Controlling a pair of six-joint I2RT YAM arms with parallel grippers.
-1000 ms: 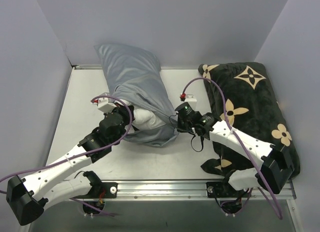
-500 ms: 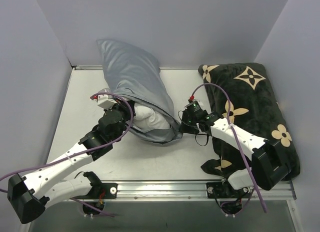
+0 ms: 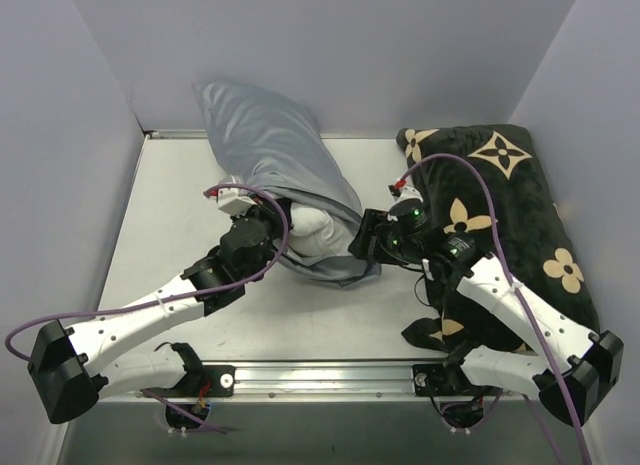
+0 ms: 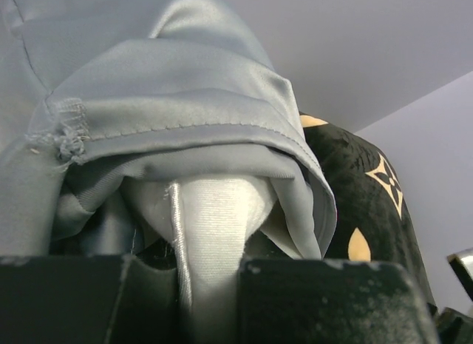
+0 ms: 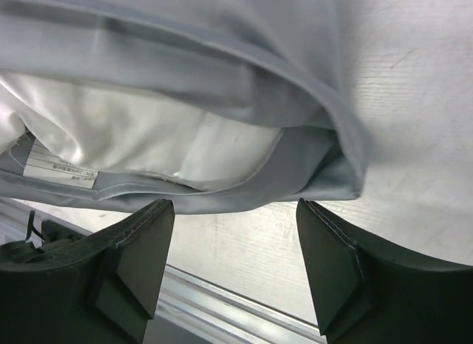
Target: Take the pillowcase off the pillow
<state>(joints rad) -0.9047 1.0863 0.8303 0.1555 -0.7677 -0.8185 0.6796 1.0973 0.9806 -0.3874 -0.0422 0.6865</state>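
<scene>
The blue-grey pillowcase (image 3: 270,145) lies from the back wall toward the middle of the table, its open end facing me. The white pillow (image 3: 312,230) pokes out of that opening. My left gripper (image 3: 275,220) is shut on a pinch of the white pillow (image 4: 214,211), under the pillowcase hem (image 4: 170,85). My right gripper (image 3: 362,247) stands open just off the mouth's right side. In the right wrist view the pillowcase's lower hem (image 5: 222,189) hangs just beyond the right gripper (image 5: 233,233), with nothing between the fingers (image 5: 140,248); the pillow (image 5: 133,129) and its label show inside.
A black cushion (image 3: 510,215) with tan flower motifs fills the right side of the table, right beside the right arm. Grey walls close the back and both sides. A metal rail (image 3: 320,370) runs along the near edge. Bare table (image 3: 170,195) lies left of the pillowcase.
My right gripper has opened and let go of the pillowcase hem, and its elbow has swung out to the right. My left gripper has shifted right and a little back, still pinching the pillow.
</scene>
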